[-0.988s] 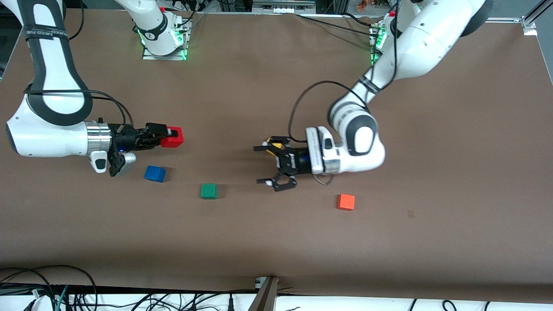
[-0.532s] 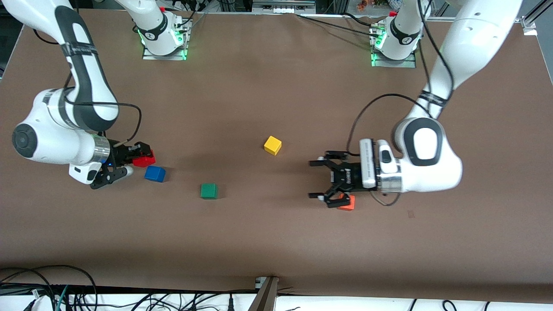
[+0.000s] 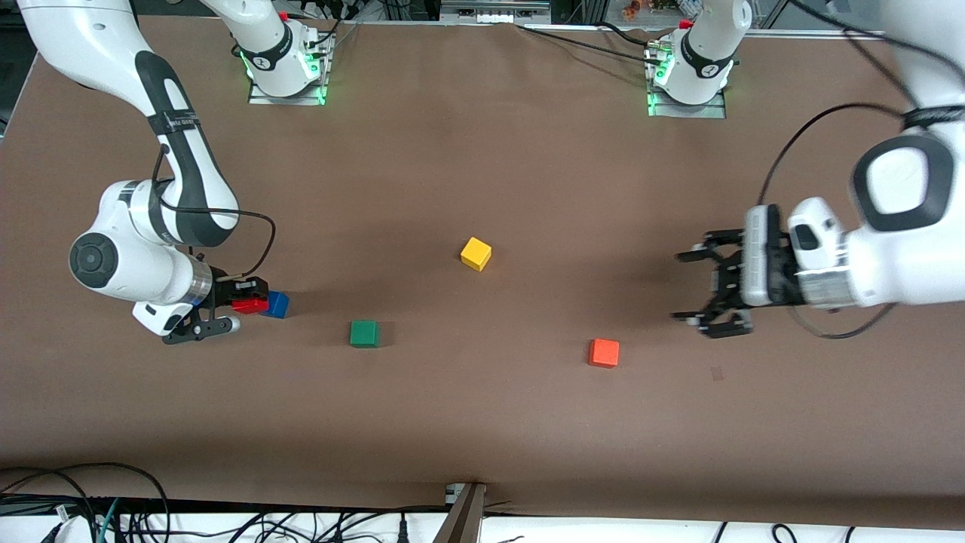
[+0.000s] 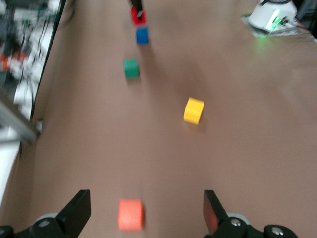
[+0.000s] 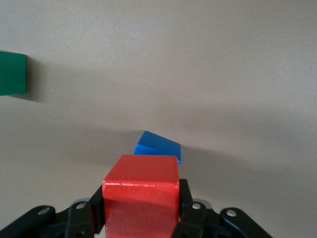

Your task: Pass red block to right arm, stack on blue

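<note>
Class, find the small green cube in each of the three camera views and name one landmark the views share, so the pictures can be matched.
Front view: the small solid green cube sits on the brown table, between the small solid blue cube and the orange cube.
Left wrist view: the green cube shows just this side of the blue cube.
Right wrist view: it is cut by the picture's edge.
Shared landmark: the blue cube.

the right gripper [image 3: 252,299] hangs low with fingers clamped on the red block [image 3: 249,305]; the left gripper [image 3: 697,288] hovers, fingers spread wide.
</note>
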Tool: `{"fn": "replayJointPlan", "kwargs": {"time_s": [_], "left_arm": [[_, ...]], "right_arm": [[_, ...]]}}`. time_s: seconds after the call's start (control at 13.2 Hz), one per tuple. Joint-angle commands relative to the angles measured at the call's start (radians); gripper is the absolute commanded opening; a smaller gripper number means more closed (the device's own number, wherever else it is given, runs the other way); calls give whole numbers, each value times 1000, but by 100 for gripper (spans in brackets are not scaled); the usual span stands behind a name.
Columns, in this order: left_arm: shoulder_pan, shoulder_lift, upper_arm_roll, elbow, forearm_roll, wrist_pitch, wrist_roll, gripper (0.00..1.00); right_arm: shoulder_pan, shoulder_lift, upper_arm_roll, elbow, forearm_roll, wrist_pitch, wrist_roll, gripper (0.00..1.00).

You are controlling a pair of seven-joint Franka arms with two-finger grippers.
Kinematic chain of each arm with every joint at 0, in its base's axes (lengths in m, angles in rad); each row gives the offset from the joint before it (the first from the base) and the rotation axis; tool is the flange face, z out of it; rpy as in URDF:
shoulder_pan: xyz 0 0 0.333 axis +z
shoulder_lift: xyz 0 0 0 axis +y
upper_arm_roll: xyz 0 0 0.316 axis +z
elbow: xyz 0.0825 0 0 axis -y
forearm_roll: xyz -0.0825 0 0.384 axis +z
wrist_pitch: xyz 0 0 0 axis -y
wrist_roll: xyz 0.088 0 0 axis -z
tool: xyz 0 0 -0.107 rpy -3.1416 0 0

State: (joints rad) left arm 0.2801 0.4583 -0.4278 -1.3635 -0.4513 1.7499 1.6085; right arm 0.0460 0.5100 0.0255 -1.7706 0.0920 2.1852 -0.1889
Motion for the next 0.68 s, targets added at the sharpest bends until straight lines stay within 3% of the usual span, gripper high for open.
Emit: {"fn": "replayJointPlan", "kwargs": {"time_s": [0.0,0.15,0.61], "left_arm": [[62,-108,3,-42,187,-21,-198,100],[67,-165,6,-37,308,-87,-353,100],[64,-329,-14,-43,470,-263,-921,100]], "right_arm": [[8,1,1,-30,-21,39,31,21],[14,2,1,-35,-21,41,42,21],[12,12,1,-43,-44,57,42,25]]}}
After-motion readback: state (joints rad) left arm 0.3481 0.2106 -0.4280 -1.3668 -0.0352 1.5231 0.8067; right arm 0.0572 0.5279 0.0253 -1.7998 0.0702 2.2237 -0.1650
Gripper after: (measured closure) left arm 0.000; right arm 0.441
